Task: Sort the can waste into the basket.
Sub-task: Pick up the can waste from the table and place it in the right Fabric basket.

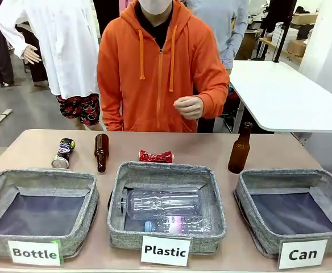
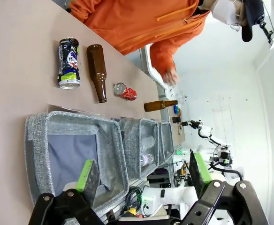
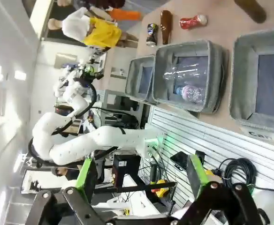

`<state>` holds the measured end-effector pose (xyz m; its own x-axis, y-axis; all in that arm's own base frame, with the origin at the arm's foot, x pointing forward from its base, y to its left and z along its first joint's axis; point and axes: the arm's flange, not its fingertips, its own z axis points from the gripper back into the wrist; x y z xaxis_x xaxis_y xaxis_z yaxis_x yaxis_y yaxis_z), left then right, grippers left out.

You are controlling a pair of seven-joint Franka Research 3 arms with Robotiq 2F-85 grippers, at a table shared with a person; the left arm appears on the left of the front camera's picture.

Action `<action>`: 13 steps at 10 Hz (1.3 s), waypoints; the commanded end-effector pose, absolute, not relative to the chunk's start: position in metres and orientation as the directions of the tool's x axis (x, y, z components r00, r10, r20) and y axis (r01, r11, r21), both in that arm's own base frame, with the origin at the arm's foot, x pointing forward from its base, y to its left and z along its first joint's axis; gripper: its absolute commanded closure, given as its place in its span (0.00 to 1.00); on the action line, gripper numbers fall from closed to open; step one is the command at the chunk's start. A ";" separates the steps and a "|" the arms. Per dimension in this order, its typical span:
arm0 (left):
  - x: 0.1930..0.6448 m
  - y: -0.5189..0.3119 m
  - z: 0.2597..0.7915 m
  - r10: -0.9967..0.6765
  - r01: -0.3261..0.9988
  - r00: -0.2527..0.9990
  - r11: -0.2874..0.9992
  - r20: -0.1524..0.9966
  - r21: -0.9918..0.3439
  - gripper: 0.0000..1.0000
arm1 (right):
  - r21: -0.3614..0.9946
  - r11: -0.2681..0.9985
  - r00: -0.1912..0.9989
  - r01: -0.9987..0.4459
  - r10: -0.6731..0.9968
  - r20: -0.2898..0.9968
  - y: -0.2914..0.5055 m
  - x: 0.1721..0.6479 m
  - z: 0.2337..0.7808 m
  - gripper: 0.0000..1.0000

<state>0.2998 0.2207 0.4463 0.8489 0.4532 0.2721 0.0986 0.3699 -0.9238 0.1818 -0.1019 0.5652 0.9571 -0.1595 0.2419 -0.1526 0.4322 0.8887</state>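
Left tool [image 2: 144, 171]: fingers spread, empty, drawn back from the table [image 1: 200, 148].
Right tool [image 3: 141, 174]: fingers spread, empty, near side of the grey woven-fabric rectangular basket carded "Can" [image 1: 291, 175].
Crushed shiny red can [image 1: 156, 156]: beyond and left of that basket, lying on its side, long axis left to right.
Black can with silver-white end [image 1: 63, 152]: much farther left of that basket, lying end toward you.
Your nearer arm: likely the right for the red can, the left for the black one.

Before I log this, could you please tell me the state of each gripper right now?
Left gripper: open, holding nothing.
Right gripper: open, holding nothing.
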 end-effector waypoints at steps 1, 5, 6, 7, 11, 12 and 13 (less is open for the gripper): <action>0.299 0.221 0.447 0.445 0.123 0.847 0.367 0.290 -0.922 0.00 | 0.841 0.527 0.950 -0.120 -0.185 0.252 -0.058 0.195 0.578 0.00; 0.299 0.221 0.447 0.445 0.123 0.847 0.367 0.290 -0.922 0.00 | 0.486 0.870 0.977 -0.084 -0.024 0.212 0.097 0.271 0.640 0.00; 0.299 0.221 0.447 0.445 0.123 0.847 0.367 0.290 -0.922 0.00 | 0.411 0.909 0.976 -0.067 -0.025 0.216 0.137 0.296 0.645 0.00; 0.299 0.221 0.447 0.445 0.123 0.847 0.367 0.290 -0.922 0.00 | 0.343 0.931 0.978 -0.122 0.055 0.199 0.182 0.322 0.645 0.00; 0.299 0.221 0.447 0.445 0.123 0.847 0.367 0.290 -0.922 0.00 | 0.127 0.986 0.957 -0.105 0.066 0.283 0.313 0.400 0.593 0.00; 0.299 0.221 0.447 0.445 0.123 0.847 0.367 0.290 -0.922 0.00 | 0.078 0.995 0.949 -0.060 0.032 0.314 0.329 0.415 0.572 0.00; 0.299 0.221 0.447 0.445 0.123 0.847 0.367 0.290 -0.922 0.00 | 0.046 0.998 0.939 -0.034 0.017 0.343 0.353 0.420 0.547 0.00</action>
<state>0.3003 0.2206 0.4458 0.8498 0.4519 0.2712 0.0978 0.3704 -0.9237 0.4079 0.3310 0.5566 0.9425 0.0841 0.3235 -0.1213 0.9879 0.0964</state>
